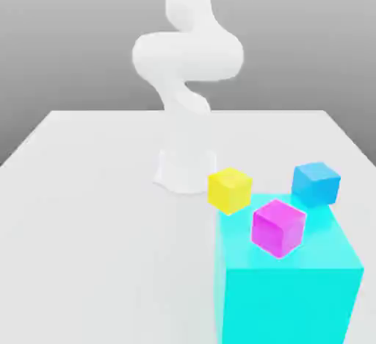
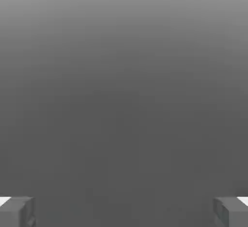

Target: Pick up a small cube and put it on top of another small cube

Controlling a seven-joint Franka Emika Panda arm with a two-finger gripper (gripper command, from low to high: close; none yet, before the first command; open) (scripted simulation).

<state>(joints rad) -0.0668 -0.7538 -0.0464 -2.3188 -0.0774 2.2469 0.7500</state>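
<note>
Three small cubes show in the exterior view. A yellow cube (image 1: 230, 190) lies on the back left corner of a large cyan block. A blue cube (image 1: 316, 183) lies to its right in that view. A magenta cube (image 1: 277, 227) rests on top of the large cyan block (image 1: 294, 291) at the front right. In the hand view my gripper (image 2: 124, 211) is open, its two grey fingertips (image 2: 17, 211) standing far apart with nothing between them, against a plain grey background.
The white arm (image 1: 187, 56) rises from its base (image 1: 185, 167) near the table's middle and leaves the exterior view at the top. The white table (image 1: 88, 210) stretches out to the exterior view's left of the cubes.
</note>
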